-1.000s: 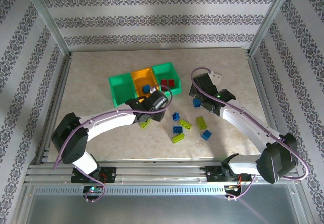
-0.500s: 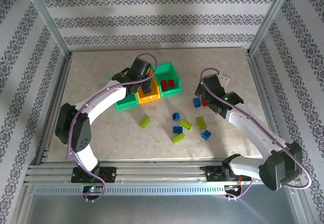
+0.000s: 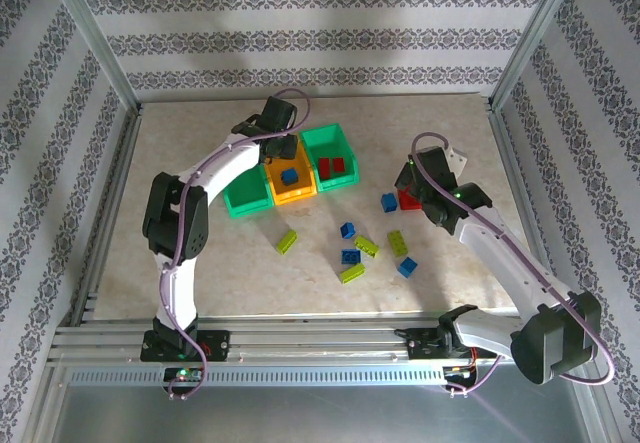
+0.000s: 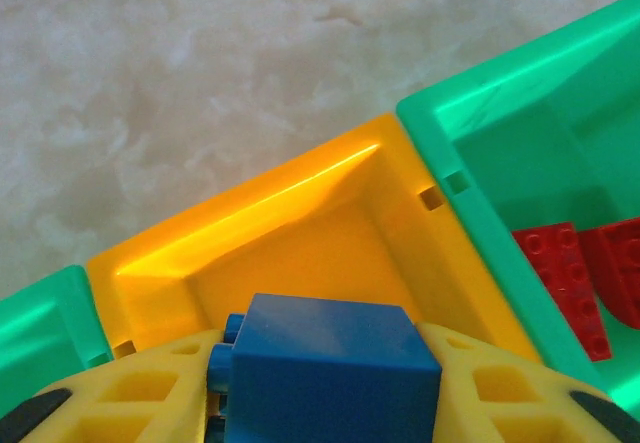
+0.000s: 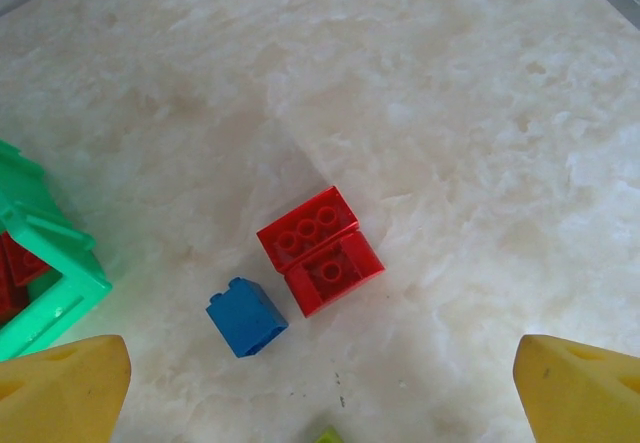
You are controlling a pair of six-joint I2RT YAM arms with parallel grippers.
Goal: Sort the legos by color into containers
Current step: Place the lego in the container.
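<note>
My left gripper (image 4: 325, 403) is shut on a blue lego (image 4: 325, 368), held between its yellow fingers (image 4: 120, 393) just over the orange container (image 4: 300, 233). From above, that gripper (image 3: 284, 149) hangs at the orange container's (image 3: 278, 153) back edge, and another blue lego (image 3: 290, 175) lies inside. Green containers flank it, the left (image 3: 243, 191) empty and the right (image 3: 325, 143) with red legos (image 3: 336, 168). My right gripper (image 5: 320, 363) stands open above two red legos (image 5: 320, 248) and a blue one (image 5: 246, 317) on the table.
Loose legos lie mid-table: blue (image 3: 348, 230), blue (image 3: 350, 256), blue (image 3: 406, 267), and yellow-green ones (image 3: 287, 241), (image 3: 366, 246), (image 3: 351, 273). Metal frame posts (image 3: 95, 48) and patterned walls close in the table on three sides.
My left arm swung from mid-table back to the orange container, carrying the blue lego. My right gripper drifted right, to above the red legos, still open.
</note>
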